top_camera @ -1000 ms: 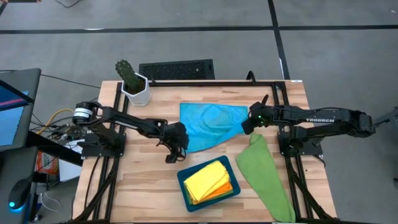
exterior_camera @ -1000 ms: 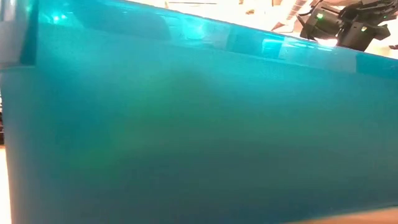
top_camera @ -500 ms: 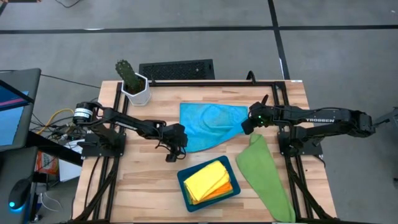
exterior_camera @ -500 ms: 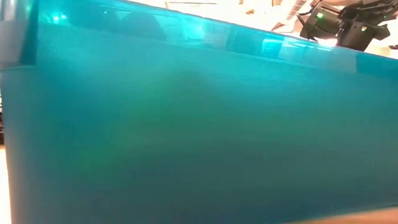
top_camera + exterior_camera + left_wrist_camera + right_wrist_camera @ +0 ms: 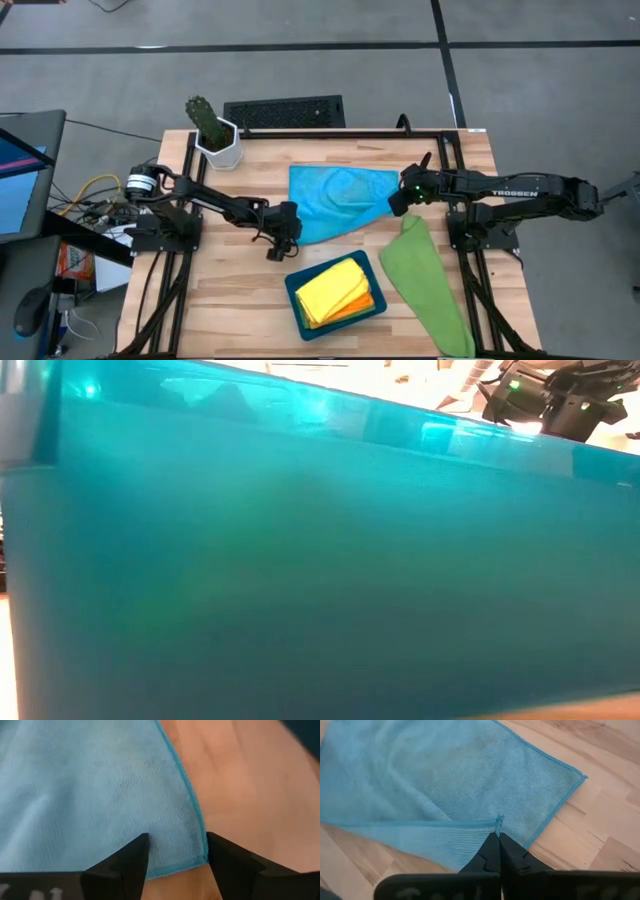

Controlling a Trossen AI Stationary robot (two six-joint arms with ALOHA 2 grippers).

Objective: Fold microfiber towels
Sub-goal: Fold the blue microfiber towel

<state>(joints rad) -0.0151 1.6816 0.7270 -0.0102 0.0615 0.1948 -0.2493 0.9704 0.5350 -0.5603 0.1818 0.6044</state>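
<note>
A sky-blue towel (image 5: 340,200) lies spread on the wooden table. My left gripper (image 5: 284,236) is open at its near-left corner (image 5: 192,852). One fingertip is over the cloth and the other over bare wood; I cannot tell whether they touch. My right gripper (image 5: 394,203) is shut on the towel's near-right corner. A green towel (image 5: 425,275) lies at the table's right and hangs over the near edge. Folded yellow and orange towels (image 5: 335,290) lie in the teal tray (image 5: 296,301). A second green towel shows under them. My right gripper pinches the blue towel's near-right corner (image 5: 498,823) between its two shut fingers, only at the fingertips. It comes from the table's right side, slanting down. The corner is raised a little, showing a strip of the underside (image 5: 435,845). The rest of the towel lies on the table.
A white pot with a cactus (image 5: 214,137) stands at the far left corner. The teal tray's wall (image 5: 320,560) fills the low view, and my right arm (image 5: 545,400) shows above it. Bare wood (image 5: 225,290) lies at the near left.
</note>
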